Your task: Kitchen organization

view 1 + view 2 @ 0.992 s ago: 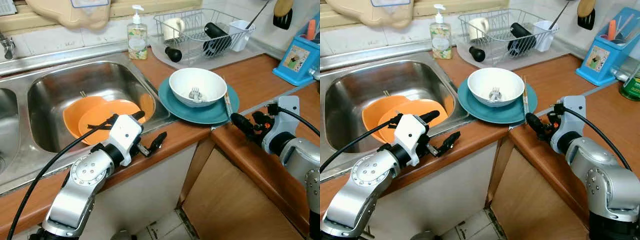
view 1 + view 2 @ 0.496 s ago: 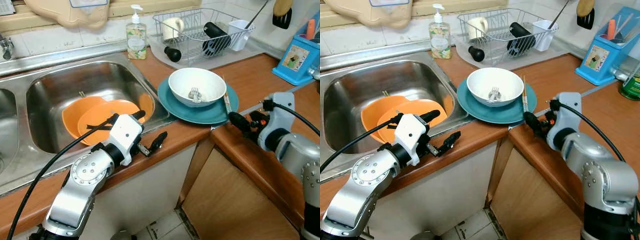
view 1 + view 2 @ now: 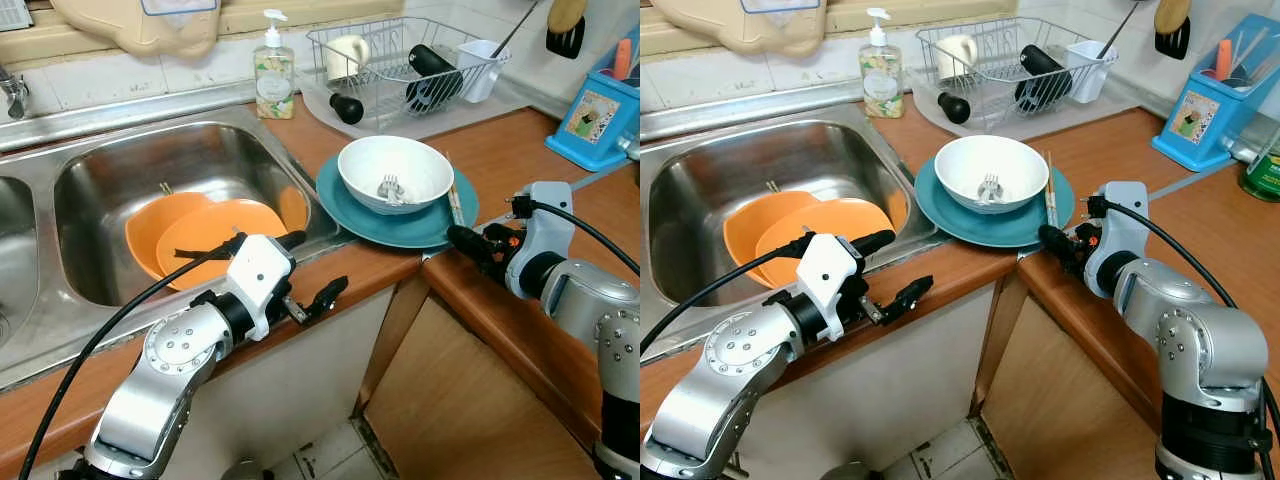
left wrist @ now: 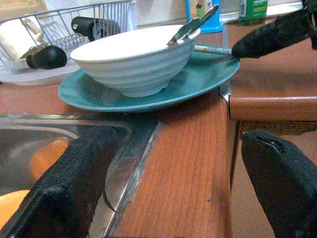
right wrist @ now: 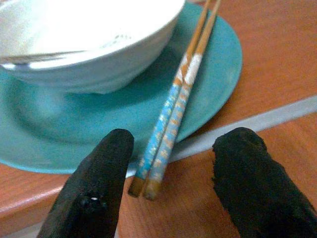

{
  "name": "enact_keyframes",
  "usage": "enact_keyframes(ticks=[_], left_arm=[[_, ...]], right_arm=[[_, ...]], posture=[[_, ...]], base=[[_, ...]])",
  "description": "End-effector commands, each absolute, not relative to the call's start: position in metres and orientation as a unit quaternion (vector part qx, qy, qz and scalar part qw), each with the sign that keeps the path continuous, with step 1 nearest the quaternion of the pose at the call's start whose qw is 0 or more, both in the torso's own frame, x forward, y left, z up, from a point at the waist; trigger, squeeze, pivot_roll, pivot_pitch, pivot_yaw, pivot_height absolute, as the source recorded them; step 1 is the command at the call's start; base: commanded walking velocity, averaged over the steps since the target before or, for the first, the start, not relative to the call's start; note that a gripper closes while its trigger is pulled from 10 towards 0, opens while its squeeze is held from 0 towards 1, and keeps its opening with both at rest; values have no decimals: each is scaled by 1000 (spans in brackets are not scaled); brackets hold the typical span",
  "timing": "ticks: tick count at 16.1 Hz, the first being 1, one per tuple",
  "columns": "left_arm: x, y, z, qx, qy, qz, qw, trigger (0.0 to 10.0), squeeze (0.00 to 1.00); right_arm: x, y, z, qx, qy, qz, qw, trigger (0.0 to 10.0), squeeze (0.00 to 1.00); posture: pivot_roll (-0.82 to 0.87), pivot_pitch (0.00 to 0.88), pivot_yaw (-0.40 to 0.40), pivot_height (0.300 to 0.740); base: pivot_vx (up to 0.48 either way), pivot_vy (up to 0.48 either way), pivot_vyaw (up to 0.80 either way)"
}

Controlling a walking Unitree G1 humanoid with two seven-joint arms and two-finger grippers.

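Your right gripper (image 5: 168, 191) is open, its 2 fingers either side of the near ends of the chopsticks (image 5: 173, 116) without touching them. The chopsticks lie on the teal plate (image 3: 352, 215), just beside the white bowl (image 3: 395, 172), which hides part of the plate. A fork (image 3: 389, 187) sits in the bowl; its handle is hard to make out. Your left gripper (image 3: 318, 272) hangs open over the counter edge (image 4: 188, 178), beside the sink (image 3: 110, 190), where the orange dishes (image 3: 200, 230) seem to be 2 stacked pieces.
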State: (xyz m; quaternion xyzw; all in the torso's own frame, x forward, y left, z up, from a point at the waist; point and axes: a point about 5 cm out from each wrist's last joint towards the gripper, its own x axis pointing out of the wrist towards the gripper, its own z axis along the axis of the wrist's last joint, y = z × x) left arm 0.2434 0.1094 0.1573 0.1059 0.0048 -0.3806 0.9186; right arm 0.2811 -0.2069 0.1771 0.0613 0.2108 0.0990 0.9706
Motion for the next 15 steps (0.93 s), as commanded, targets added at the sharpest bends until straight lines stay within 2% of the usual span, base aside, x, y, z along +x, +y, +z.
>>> enact_keyframes(ticks=[1, 2, 15], left_arm=[[241, 108, 159, 109, 4, -387, 915, 10000, 0], [241, 108, 159, 108, 5, -388, 915, 10000, 0], [244, 109, 161, 108, 4, -384, 917, 10000, 0]], right_arm=[[283, -212, 179, 59, 215, 87, 971, 1255, 0], [284, -212, 180, 62, 215, 88, 971, 0, 0], [288, -219, 183, 88, 210, 76, 971, 0, 0]], posture=[[-32, 0, 3, 740], [-32, 0, 3, 740], [-34, 0, 8, 740]], base=[[0, 0, 0], [0, 0, 0], [0, 0, 0]])
